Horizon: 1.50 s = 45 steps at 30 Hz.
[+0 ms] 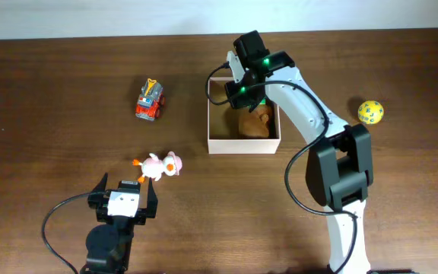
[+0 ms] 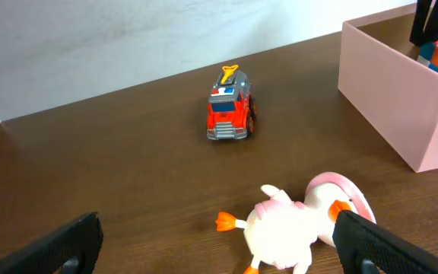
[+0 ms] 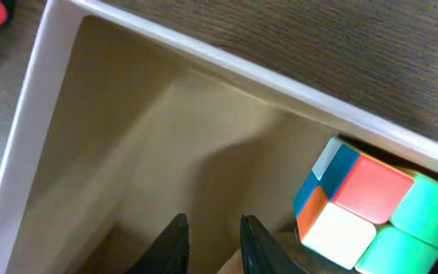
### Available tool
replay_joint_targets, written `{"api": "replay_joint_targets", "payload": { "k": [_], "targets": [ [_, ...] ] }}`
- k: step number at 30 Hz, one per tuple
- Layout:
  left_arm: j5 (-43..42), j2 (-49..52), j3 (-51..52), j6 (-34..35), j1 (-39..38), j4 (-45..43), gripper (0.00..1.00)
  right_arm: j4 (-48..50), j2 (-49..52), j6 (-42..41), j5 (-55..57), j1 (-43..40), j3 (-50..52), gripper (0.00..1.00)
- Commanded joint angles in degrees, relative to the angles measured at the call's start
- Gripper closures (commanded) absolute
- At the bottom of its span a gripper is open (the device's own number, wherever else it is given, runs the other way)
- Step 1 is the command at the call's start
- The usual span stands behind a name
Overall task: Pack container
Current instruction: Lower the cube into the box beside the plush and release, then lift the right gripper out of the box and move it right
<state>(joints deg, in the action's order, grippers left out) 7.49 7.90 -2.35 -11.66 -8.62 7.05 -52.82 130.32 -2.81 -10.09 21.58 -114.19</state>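
Toy duck (image 2: 291, 228) lies just ahead of the spread, empty left gripper (image 2: 219, 251), about midway between the table's front and back edges, left of the container (image 1: 243, 144).

A dark brown wood-grain table (image 1: 52, 91) fills the scene, its grain running along its length under soft, even light that leaves a faint sheen on the surface. Beyond the far edge stands a plain, pale wall (image 2: 128, 38), off-white and unmarked, meeting the tabletop in a straight line.
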Motion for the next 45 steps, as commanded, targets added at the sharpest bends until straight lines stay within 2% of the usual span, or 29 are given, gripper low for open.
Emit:
{"api": "replay_joint_targets", "payload": {
  "k": [1, 14, 22, 45],
  "targets": [
    [-0.59, -0.48, 0.48, 0.70, -0.17, -0.17, 0.01, 0.46, 1.36, -0.70, 0.70, 0.20, 0.52, 0.75],
    [-0.59, -0.48, 0.48, 0.70, -0.17, -0.17, 0.01, 0.81, 4.85, -0.94, 3.54, 0.15, 0.55, 0.75],
    [-0.59, -0.48, 0.50, 0.68, -0.17, -0.17, 0.01, -0.31, 4.61, -2.19, 12.04, 0.07, -0.39, 0.78],
    [-0.59, -0.48, 0.48, 0.70, -0.17, -0.17, 0.01, -2.97, 4.50, -3.93, 16.85, 0.04, -0.70, 0.78]
  ]
}}
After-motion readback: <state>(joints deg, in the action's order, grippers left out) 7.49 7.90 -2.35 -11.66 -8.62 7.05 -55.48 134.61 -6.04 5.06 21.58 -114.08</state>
